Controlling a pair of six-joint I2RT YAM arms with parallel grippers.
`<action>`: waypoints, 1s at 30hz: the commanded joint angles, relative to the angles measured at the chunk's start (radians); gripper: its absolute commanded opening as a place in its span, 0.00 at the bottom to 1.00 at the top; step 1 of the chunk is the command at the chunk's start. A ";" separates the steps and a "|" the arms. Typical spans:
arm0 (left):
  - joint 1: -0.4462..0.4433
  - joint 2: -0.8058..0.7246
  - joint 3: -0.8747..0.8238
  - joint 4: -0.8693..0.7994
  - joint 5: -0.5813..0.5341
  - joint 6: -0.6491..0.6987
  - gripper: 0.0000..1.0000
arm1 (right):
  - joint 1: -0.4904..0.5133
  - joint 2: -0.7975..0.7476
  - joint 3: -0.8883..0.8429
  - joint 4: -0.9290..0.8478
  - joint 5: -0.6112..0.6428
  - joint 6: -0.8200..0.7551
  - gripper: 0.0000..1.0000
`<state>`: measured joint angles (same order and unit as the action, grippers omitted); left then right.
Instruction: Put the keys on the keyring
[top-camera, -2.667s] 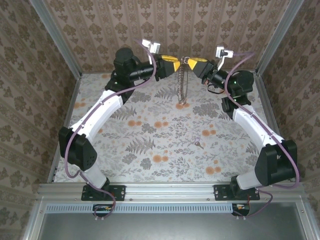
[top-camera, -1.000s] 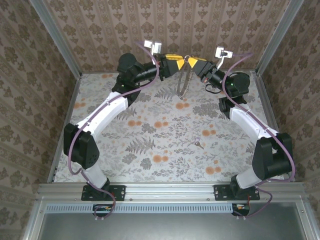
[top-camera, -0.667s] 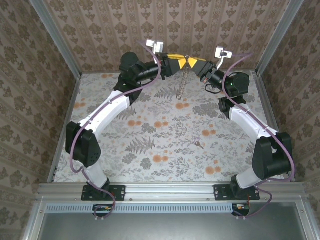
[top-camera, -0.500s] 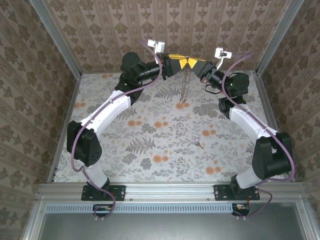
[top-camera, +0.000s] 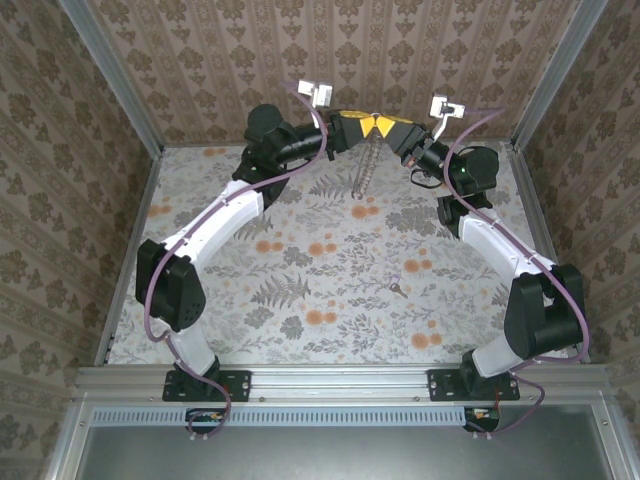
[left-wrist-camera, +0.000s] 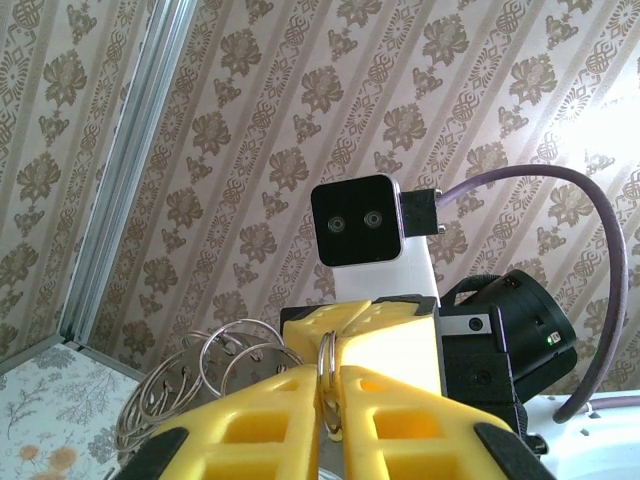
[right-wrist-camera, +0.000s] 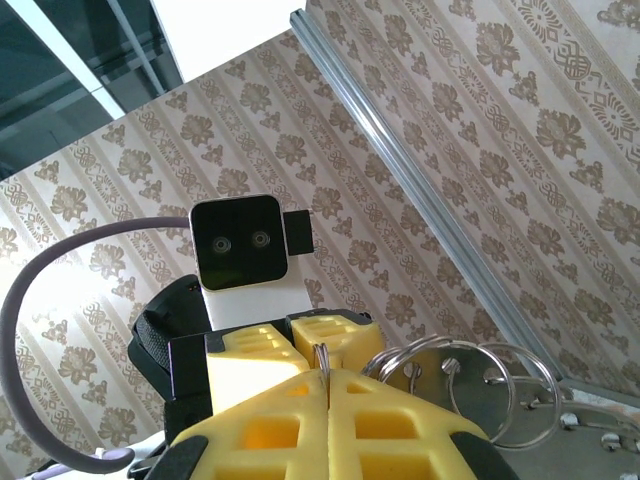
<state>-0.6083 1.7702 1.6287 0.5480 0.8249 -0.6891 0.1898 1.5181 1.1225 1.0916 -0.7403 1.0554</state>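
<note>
Up by the back wall, the long, thin brownish-silver metal chain keyring dangles limp from a bright wire ring. The left jaws and the right jaws, both yellow plastic, meet tip to tip; the right jaws are clamped on that ring, the left jaws are still closing on it. The tiny flat grey metal key lies well apart on the floral tabletop. It looks light, stiff and slippery, and I'd take it by its broader head.

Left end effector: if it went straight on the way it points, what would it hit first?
The right end effector, nearly tip to tip with the left end effector; the right one pinches one ring of the keyring, the left one is still closing on it.
</note>
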 joint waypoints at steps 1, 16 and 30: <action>-0.010 0.012 0.044 0.008 0.034 -0.003 0.12 | 0.001 -0.002 0.004 0.054 0.007 0.013 0.00; -0.021 0.025 0.072 -0.022 0.058 0.053 0.00 | -0.004 -0.012 0.016 0.002 -0.028 0.006 0.16; 0.051 -0.014 0.165 -0.368 0.225 0.303 0.00 | -0.117 -0.121 -0.036 -0.208 -0.136 -0.115 0.43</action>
<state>-0.5732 1.7882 1.7226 0.2691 0.9604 -0.4927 0.0853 1.4174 1.1019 0.9260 -0.8200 0.9810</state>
